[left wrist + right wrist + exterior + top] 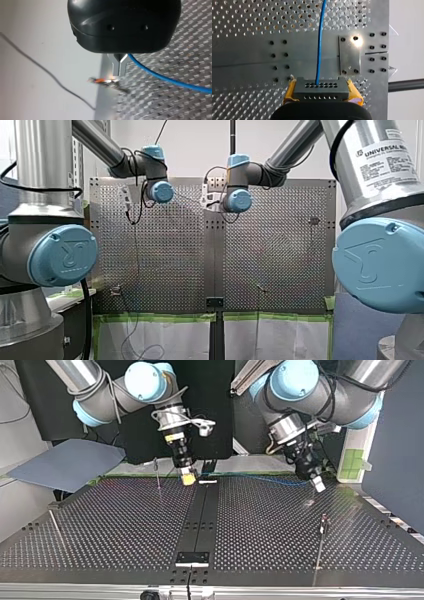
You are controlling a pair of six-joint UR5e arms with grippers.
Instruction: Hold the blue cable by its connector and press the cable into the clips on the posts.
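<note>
The blue cable runs straight out ahead of my right hand, leaving the black connector that this hand pinches between its 2 yellow pads. From there the cable stretches low over the perforated worktop to my left hand. Its metal fingers are pressed together at the tips. The cable comes out at their root and trails off to one side, so it looks pinched there.

A small orange-and-dark piece lies just past those fingertips, too blurred to name. In the top view, a thin post stands just beside my right hand, and another post stands nearer the camera than my left hand.

I judge this to be the carrying step, with the cable in both hands and no clip filled yet. The next move calls for keeping the span taut, lining it up over a post's clip, then pressing down squarely so it seats without slipping.
</note>
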